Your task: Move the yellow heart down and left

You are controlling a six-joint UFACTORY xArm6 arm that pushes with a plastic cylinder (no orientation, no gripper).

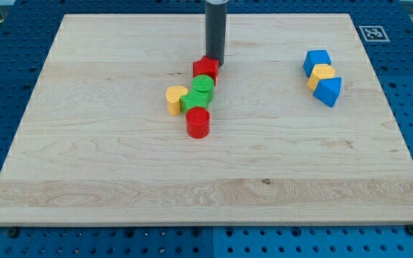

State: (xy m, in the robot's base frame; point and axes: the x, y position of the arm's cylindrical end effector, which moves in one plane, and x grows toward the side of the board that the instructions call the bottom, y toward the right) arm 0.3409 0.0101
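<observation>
The yellow heart (175,99) sits left of centre on the wooden board (106,165), touching a green block (193,101) on its right. My tip (215,63) stands at the view's top centre, just behind and right of a red block (205,68). It is up and to the right of the yellow heart, apart from it. A green cylinder (203,84) lies between the red block and the green block. A red cylinder (198,123) sits below the green block.
At the view's right, a blue block (317,61), a yellow block (321,75) and a blue triangular block (329,91) stand in a touching diagonal row. A marker tag (371,32) sits at the board's top right corner.
</observation>
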